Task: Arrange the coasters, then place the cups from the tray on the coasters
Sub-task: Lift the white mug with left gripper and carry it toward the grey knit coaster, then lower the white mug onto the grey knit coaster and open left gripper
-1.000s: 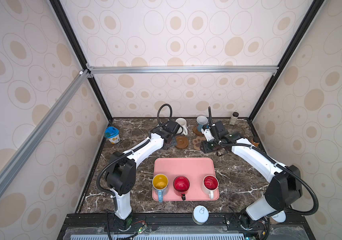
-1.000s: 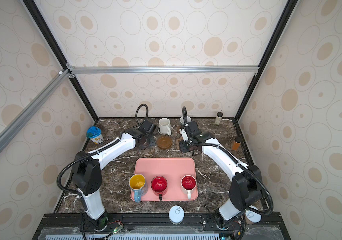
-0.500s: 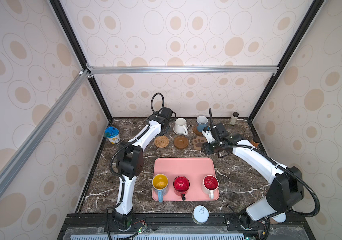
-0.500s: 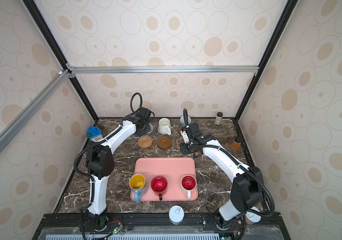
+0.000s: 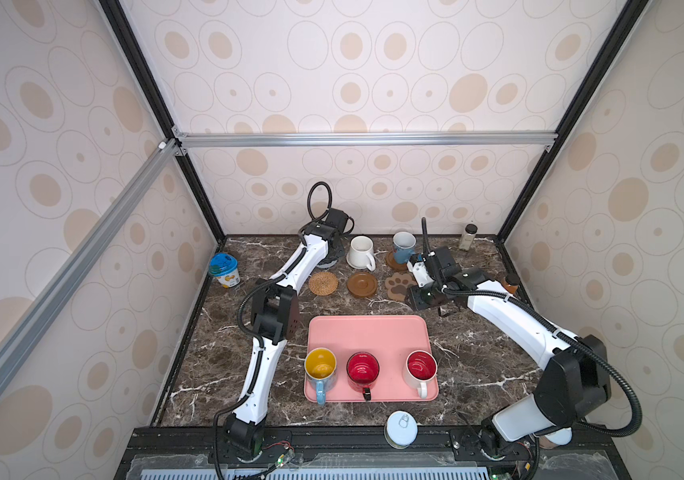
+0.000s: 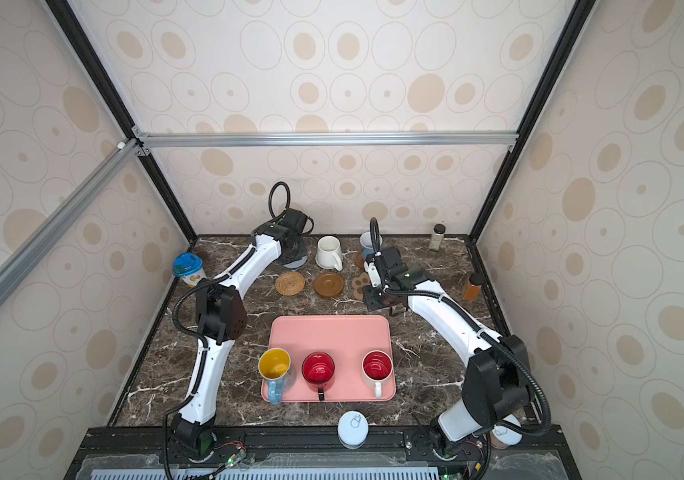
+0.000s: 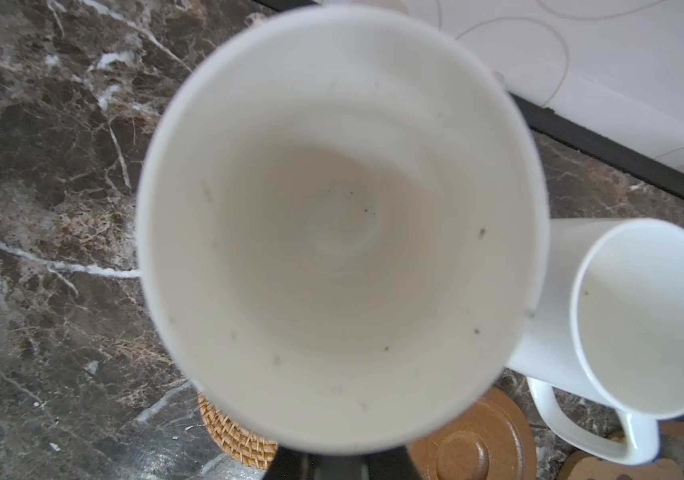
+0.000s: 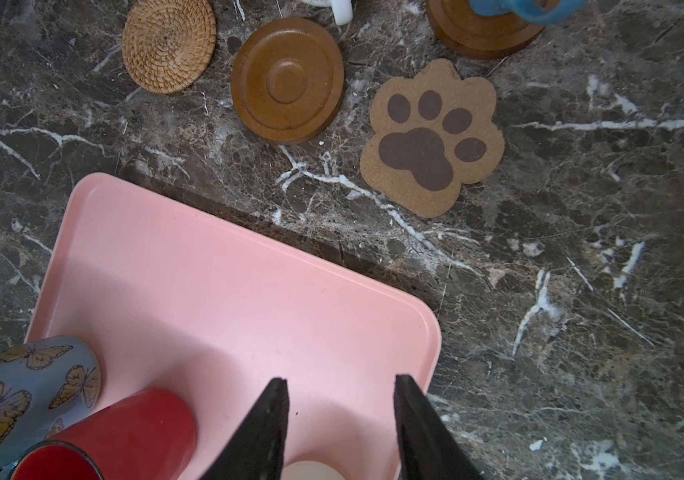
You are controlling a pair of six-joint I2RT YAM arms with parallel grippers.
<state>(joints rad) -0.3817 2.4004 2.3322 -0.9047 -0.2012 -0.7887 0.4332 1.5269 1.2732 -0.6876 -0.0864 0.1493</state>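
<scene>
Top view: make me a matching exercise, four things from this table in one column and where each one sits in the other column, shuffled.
Things:
1. light blue mug
2. all-red mug
3. paw coaster
4. white can lid

Places:
A. on the pink tray
B. flat on the marble table, next to the empty wooden disc
C. at the table's front edge
D. on the back wooden disc

Pairs: 1-D, 2-A, 3-B, 4-C.

Both top views: bright, even, diffuse light from above; no glare; wide-angle stretch toward edges. Pink flat rectangular tray [image 8: 224, 266] casts narrow soft shadow on dark marble desk [image 8: 581, 291]. Left wrist view: white ceramic mug [image 7: 340, 232] too close, out of focus, rim smeared; desk behind sharper. Right wrist view crisp; right end effector [image 8: 338, 380] tips slightly soft.
</scene>
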